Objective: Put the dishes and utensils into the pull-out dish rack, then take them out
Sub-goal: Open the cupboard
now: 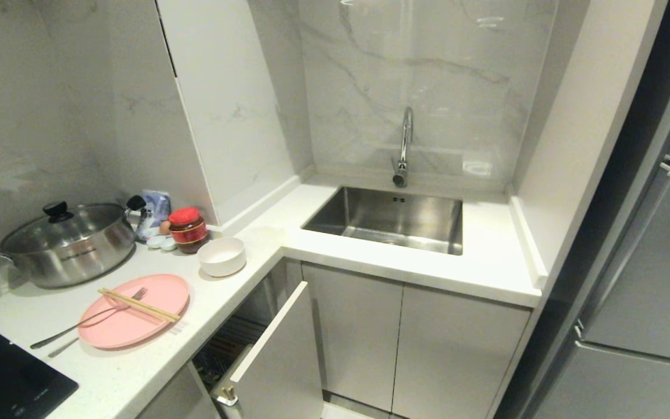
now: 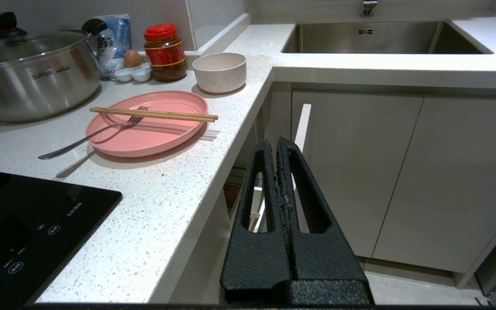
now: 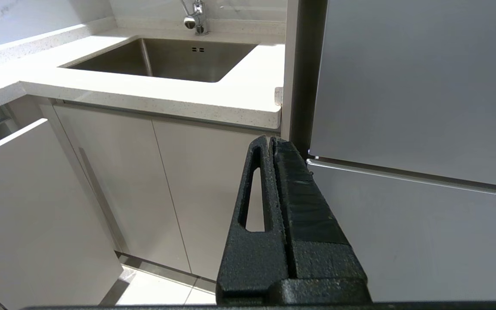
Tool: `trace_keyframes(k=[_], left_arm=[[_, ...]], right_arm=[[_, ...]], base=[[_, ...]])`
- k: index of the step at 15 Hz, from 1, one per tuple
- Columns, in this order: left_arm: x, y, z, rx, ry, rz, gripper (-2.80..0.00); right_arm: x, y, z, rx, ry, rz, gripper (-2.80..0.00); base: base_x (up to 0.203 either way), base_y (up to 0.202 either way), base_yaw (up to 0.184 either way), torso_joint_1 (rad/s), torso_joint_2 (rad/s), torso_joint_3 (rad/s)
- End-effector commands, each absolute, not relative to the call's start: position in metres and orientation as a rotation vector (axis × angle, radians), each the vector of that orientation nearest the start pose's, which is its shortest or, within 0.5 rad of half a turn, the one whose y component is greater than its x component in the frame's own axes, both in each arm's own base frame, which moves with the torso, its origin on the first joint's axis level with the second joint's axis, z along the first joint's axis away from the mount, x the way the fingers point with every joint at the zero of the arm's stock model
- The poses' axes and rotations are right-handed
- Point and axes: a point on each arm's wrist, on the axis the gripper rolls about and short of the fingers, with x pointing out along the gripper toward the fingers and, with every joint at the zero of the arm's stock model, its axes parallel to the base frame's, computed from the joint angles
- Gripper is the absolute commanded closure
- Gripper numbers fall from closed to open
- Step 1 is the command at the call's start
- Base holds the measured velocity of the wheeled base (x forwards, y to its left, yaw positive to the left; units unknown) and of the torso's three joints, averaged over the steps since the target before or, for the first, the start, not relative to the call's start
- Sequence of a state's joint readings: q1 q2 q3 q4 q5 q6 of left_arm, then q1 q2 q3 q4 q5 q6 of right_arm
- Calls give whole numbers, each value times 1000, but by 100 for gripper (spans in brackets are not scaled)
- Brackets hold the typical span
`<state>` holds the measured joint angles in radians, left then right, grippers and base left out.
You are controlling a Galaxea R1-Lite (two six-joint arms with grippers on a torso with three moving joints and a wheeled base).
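Note:
A pink plate (image 1: 134, 311) (image 2: 147, 125) lies on the white counter's left run, with wooden chopsticks (image 1: 139, 305) (image 2: 153, 114) and a silver fork (image 1: 79, 327) (image 2: 88, 135) resting across it. Behind it stands an off-white bowl (image 1: 222, 256) (image 2: 219, 72). Below the counter edge the pull-out dish rack (image 1: 227, 349) is partly drawn out behind its white front panel (image 1: 280, 355); only dark wire shows. Neither arm appears in the head view. My left gripper (image 2: 274, 144) is shut and empty, hanging off the counter edge above the rack gap. My right gripper (image 3: 271, 141) is shut and empty before the sink cabinet.
A steel pot with glass lid (image 1: 64, 244), a red-lidded jar (image 1: 188, 230), a packet and an egg stand at the back left. A black hob (image 1: 3, 372) fills the near left corner. The steel sink (image 1: 390, 218) and tap sit ahead; a grey fridge (image 1: 649, 279) stands at the right.

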<state>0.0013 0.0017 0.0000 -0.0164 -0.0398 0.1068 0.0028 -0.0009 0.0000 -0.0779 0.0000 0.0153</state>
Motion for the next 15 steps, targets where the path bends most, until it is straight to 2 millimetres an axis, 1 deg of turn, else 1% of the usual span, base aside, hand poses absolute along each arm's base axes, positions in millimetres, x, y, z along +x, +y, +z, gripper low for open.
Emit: trace_keyframes(k=[1, 13, 15], left_arm=[[-22, -1, 73, 107, -2, -38, 0], [-22, -1, 73, 107, -2, -38, 0], [-22, -1, 73, 107, -2, -38, 0]], right_arm=[[-21, 0, 76, 15, -52, 3, 0], [-21, 0, 76, 15, -54, 3, 0], [-21, 0, 76, 17, -53, 4, 0]], base=[[0, 0, 0, 0, 0, 0], [0, 0, 0, 0, 0, 0], [0, 0, 0, -120, 245, 104]])
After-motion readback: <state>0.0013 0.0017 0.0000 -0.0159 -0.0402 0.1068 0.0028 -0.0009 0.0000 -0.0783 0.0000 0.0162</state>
